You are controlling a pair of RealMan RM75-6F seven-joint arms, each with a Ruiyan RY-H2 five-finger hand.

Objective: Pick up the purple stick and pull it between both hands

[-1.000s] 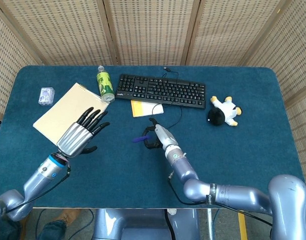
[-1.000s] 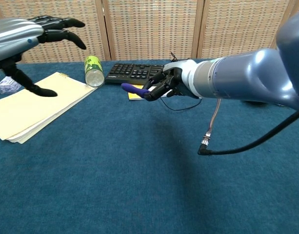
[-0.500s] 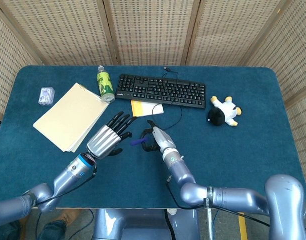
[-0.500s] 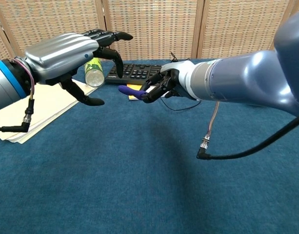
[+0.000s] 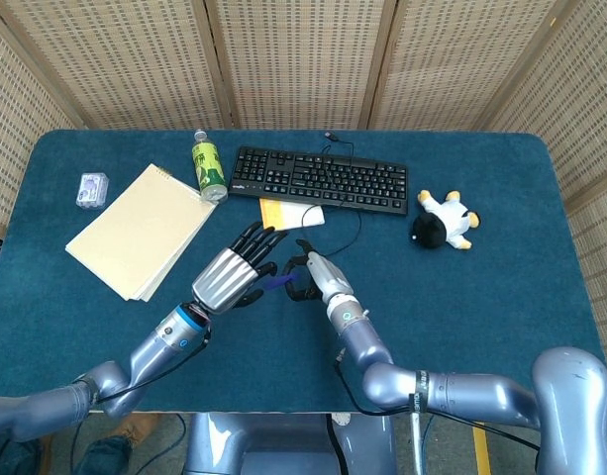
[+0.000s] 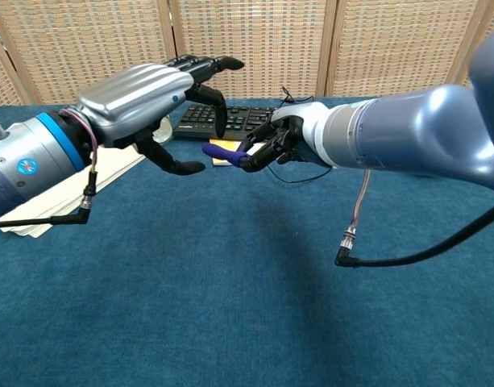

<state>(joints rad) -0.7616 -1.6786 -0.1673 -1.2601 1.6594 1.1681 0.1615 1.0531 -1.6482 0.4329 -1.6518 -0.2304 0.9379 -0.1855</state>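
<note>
Our right hand [image 6: 271, 145] grips the short purple rubbery stick [image 6: 225, 149] mid-desk; our left hand [image 6: 162, 93], fingers spread and empty, hovers just beside its free end.

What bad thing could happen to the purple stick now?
The right hand holds the short purple stick only at one end, up in the air, so it might slip and fall onto the blue table. The open left hand is very close, and most of the stick sticks out free; it could bump the stick loose instead of catching it.
</note>
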